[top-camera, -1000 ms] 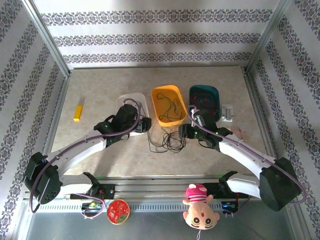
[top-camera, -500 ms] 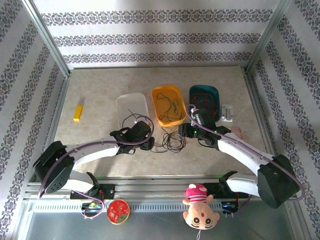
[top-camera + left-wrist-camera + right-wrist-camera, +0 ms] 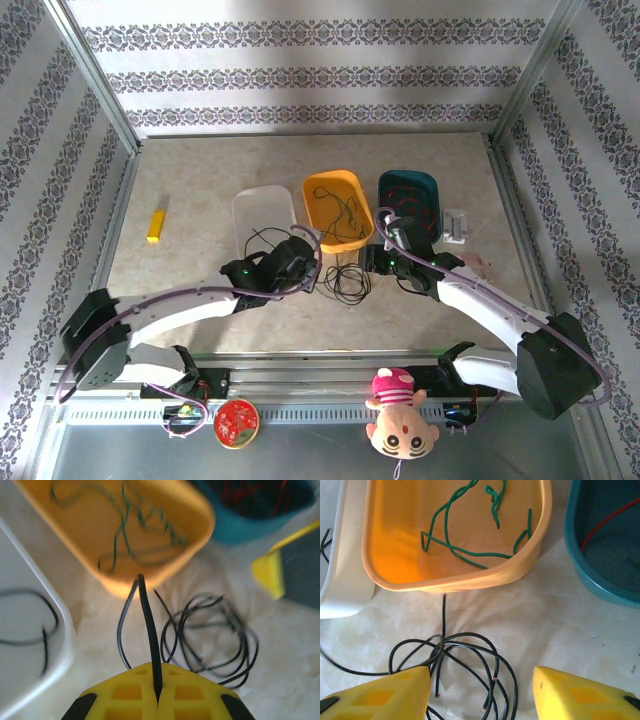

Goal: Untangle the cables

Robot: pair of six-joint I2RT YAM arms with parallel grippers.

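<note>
A tangle of black cables point(image 3: 348, 283) lies on the table in front of the orange tray point(image 3: 312, 195). My left gripper point(image 3: 311, 276) is at the tangle's left side. In the left wrist view this gripper point(image 3: 157, 700) is shut on one black cable point(image 3: 149, 625) that runs up toward the tray, with the rest of the loops point(image 3: 215, 635) to its right. My right gripper point(image 3: 368, 262) hovers open over the same pile point(image 3: 465, 665), its fingers point(image 3: 385, 695) wide apart. Green cables point(image 3: 470, 535) lie in the orange tray, red ones point(image 3: 610, 522) in the teal tray point(image 3: 432, 190).
A white tray point(image 3: 247, 207) left of the orange one holds a black cable point(image 3: 30, 615). A yellow block point(image 3: 156, 225) lies far left and a small white part point(image 3: 455, 226) right of the teal tray. A plush toy point(image 3: 400, 410) and a red disc point(image 3: 236, 423) sit below the table's near edge.
My left arm swung right from the white tray down to the black tangle, and its jaws closed on one black cable. The right arm stayed where it was.
</note>
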